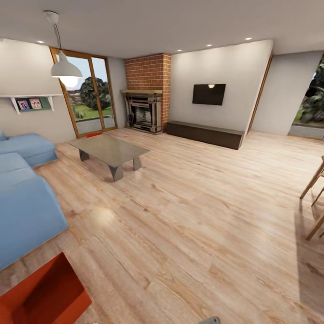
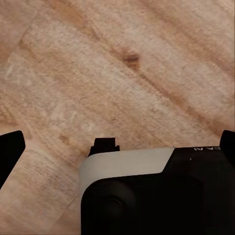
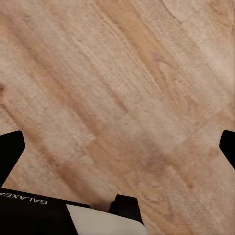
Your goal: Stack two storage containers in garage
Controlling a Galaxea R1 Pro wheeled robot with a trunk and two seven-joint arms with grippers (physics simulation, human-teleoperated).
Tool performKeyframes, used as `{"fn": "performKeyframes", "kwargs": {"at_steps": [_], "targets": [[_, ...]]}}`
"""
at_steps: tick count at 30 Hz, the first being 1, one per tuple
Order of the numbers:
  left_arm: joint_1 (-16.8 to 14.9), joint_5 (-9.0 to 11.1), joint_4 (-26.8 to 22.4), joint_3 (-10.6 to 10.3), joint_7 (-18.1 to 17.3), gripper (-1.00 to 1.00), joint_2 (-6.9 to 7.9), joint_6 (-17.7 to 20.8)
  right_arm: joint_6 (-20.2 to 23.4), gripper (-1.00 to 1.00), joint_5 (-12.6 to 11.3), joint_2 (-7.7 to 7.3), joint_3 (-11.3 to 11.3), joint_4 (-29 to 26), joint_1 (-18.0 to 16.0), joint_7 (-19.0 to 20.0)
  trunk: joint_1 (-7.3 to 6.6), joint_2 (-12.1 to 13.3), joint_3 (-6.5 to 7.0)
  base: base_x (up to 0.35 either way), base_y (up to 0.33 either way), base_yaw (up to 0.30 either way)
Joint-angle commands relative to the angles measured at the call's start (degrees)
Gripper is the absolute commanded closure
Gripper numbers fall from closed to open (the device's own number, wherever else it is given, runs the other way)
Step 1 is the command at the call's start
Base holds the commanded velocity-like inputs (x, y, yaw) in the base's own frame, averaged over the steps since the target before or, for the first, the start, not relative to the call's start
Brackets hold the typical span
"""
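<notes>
I am in the living room, on its light wood planks [image 1: 189, 216]. One orange-red storage container [image 1: 42, 292] sits at the near left, just in front of the blue sofa [image 1: 22, 211], with part of it cut off by the picture's edge. A small orange-red shape [image 1: 93, 134] lies by the glass doors, too small to identify. In the left wrist view my left gripper [image 2: 119, 142] is open over bare planks, its dark fingertips [image 2: 10, 152] far apart. My right gripper [image 3: 119, 147] is likewise open, with nothing between its fingertips [image 3: 11, 149]. The garage and its floor are out of view.
A low coffee table [image 1: 110, 150] stands ahead on the left. A brick fireplace [image 1: 146, 103] and a dark TV bench [image 1: 204, 133] line the far wall. Wooden chair legs [image 1: 315, 193] show at the right edge. An opening [image 1: 283, 99] lies at the far right.
</notes>
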Motion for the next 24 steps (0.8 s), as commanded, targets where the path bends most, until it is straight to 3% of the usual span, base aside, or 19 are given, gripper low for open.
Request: {"fn": "performKeyframes", "kwargs": {"at_steps": [1,24], "targets": [[-0.04,0.03,0.03,-0.16,0.01,-1.0,0.02,-0.12,0.32,-1.0,-0.56,-0.05,0.49,-0.13,-0.01,-0.42,0.0,-0.03,-0.06,0.022,-0.011,0.274],[-0.04,0.03,0.04,-0.17,0.01,-1.0,0.02,-0.12,0.32,-1.0,-0.56,-0.05,0.49,-0.18,-0.01,-0.42,0.0,-0.03,-0.06,0.007,-0.001,0.257]]}}
